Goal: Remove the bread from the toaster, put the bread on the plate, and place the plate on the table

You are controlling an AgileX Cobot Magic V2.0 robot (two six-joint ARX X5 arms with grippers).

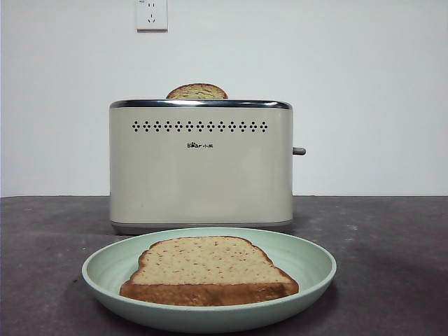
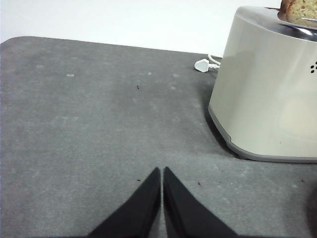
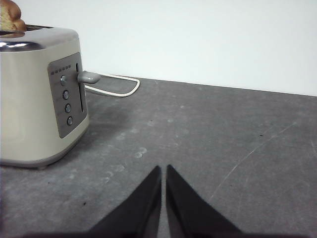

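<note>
1. We see a cream toaster (image 1: 201, 166) standing on a dark table (image 1: 392, 245), with the domed top of a slice of bread (image 1: 197, 92) poking up from its slot.
2. Directly in front of the toaster sits a pale-green plate (image 1: 311, 269), and a second slice (image 1: 208, 271) already lies flat on it.
3. Our left gripper (image 2: 162, 171) hovers low over bare table beside one end of the toaster, its two black jaws pressed together and holding nothing.
4. Our right gripper (image 3: 163, 168) waits the same way at the lever end, jaws together and empty, with the grey lever (image 3: 88, 77) and a white cord (image 3: 121, 89) nearby.
5. We judge the main risk to be the grip: only a small crest of the bread shows above the chrome rim, so a pinch could crumble the crust or slip off.
6. Pulling at an angle could drag the slice against the slot edge or shift the toaster toward the plate.
7. The plate is occupied, so a new slice might land overlapping.
8. Open table lies wide on both sides; the cord and a white plug (image 2: 202, 65) lie behind.
</note>
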